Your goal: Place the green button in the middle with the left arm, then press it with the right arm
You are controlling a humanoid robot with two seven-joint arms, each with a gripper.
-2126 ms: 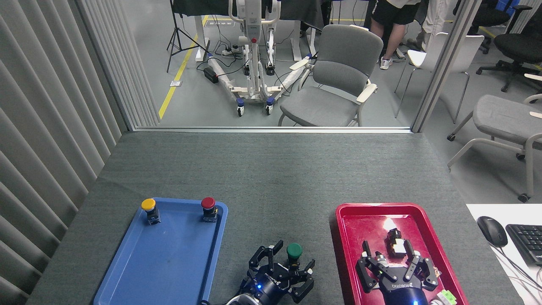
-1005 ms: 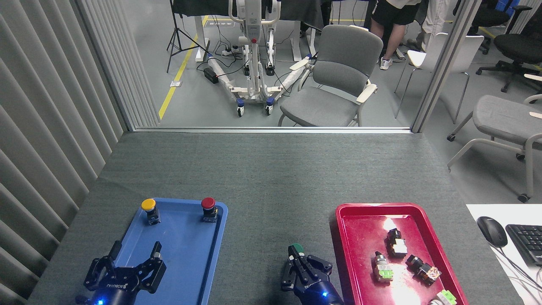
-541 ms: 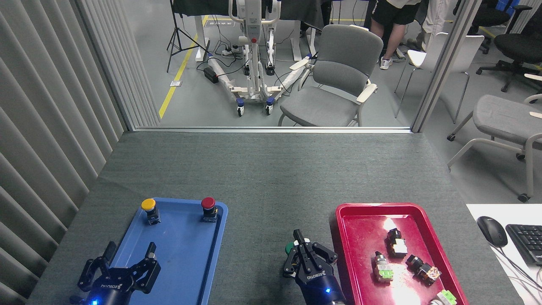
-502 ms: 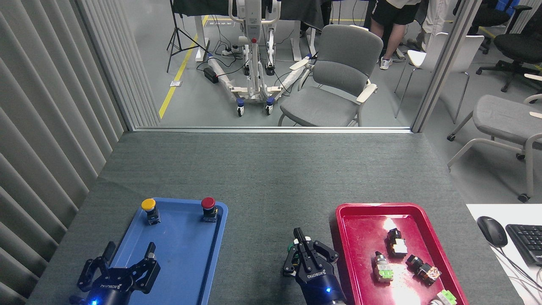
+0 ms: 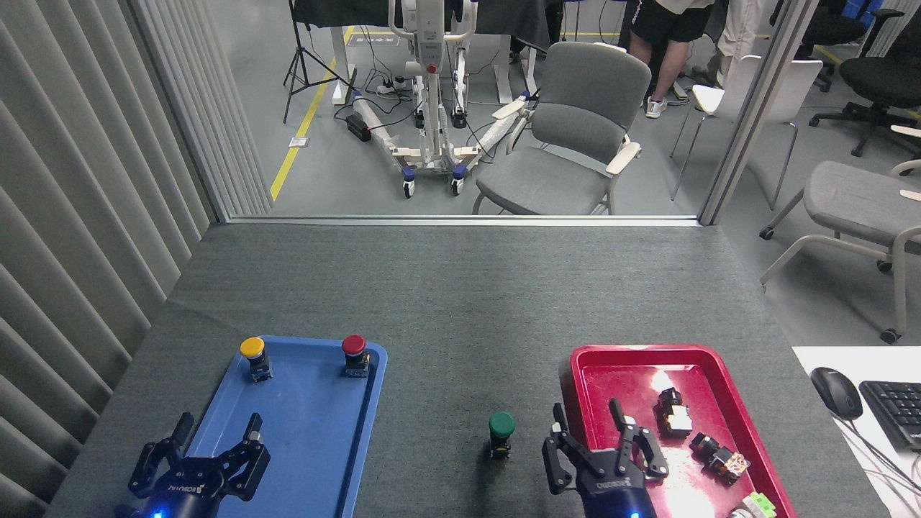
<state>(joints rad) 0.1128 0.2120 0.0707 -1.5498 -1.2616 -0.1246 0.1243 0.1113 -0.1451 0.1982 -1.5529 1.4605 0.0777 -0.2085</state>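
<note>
Right arm (image 5: 603, 447) has lifted off the green button (image 5: 501, 426), fingers now apart.

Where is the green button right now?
In the head view, the green button stands upright on the grey cloth, between the blue tray and the red tray, just left of the right gripper.

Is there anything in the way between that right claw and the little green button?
Nothing visible. The green button stands alone on the grey tabletop cloth, just left of the open right claw, which hovers over the red tray's left rim. Only bare cloth lies between them.
</note>
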